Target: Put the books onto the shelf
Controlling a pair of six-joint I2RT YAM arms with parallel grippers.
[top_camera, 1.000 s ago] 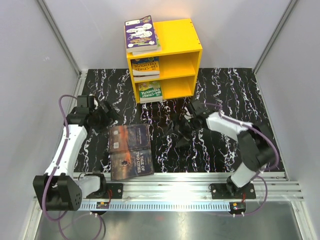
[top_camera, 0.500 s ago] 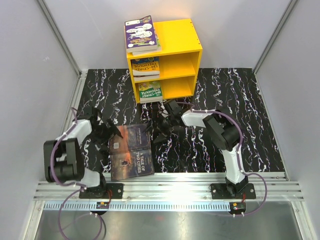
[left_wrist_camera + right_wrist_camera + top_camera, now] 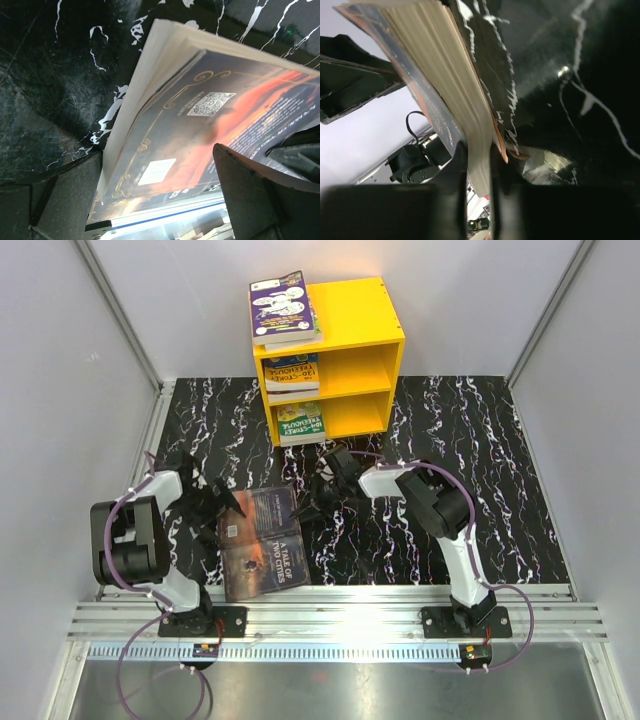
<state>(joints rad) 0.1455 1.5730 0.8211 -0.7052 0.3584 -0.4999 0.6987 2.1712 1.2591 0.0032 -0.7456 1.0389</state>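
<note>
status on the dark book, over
Right pincer shut on dark book, right edge. Left pincer open at its left edge. Nothing loose between it and shelf.

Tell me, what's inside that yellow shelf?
The shelf has a colourful book at the upper compartment's left, a green book at the lower's. Any books under them are hidden.

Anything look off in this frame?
Yes. The dark book lies splayed open, covers up, on the table between the arms, and the right arm's jaws pinch its page edge. A stack of books lies on top of the shelf, not in a compartment, slightly skewed to its edges.
</note>
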